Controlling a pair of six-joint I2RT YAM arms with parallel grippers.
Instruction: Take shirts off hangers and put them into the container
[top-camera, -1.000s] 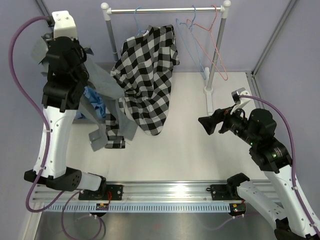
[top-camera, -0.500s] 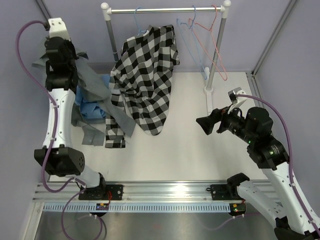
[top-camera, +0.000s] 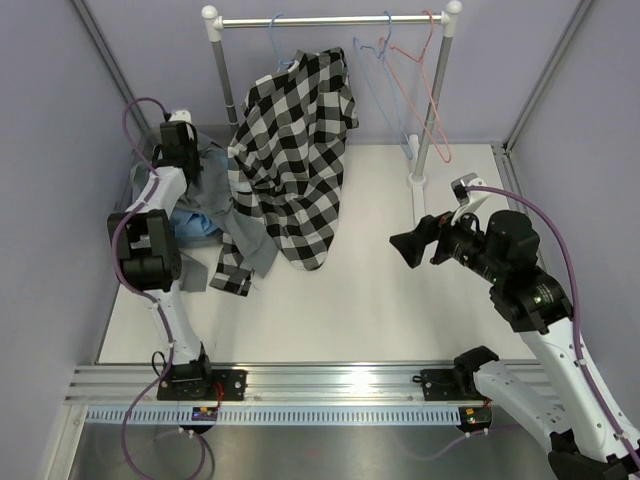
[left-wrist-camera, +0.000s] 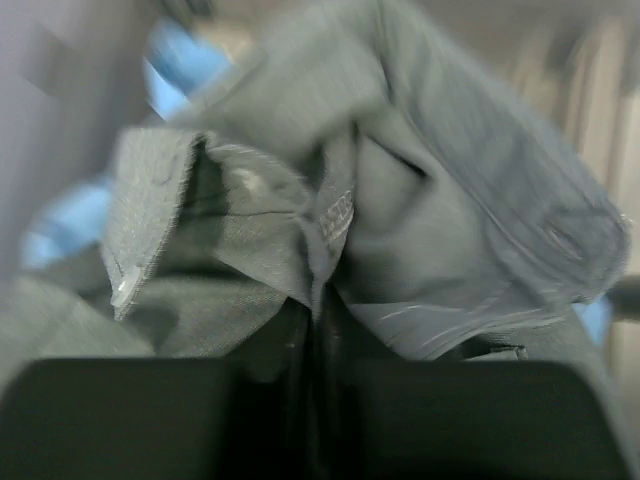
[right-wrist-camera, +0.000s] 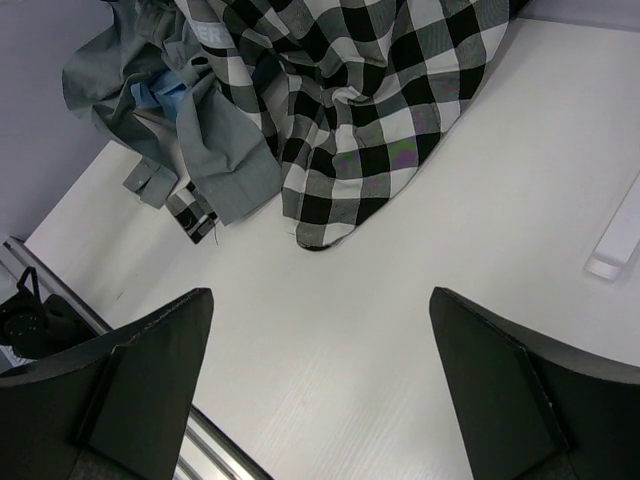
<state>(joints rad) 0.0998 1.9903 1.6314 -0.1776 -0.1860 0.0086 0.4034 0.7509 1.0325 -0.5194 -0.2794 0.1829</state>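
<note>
A: Counts?
B: Three shirts: checked shirt (top-camera: 295, 150) hanging upper centre; grey shirt (top-camera: 210, 165) and blue shirt (top-camera: 192, 225) heaped left. Three hangers (top-camera: 383, 47), top rail (top-camera: 330, 19).
A: Tools?
B: Left tool (left-wrist-camera: 312, 330) pinching grey shirt; right tool (right-wrist-camera: 320, 295) wide open.

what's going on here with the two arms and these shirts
The left arm has its jaws shut on the grey shirt, low at the left, over the light blue shirt. The checked shirt hangs on a light blue hanger on the rack. The right arm hovers over the table, jaws open, holding nothing.
</note>
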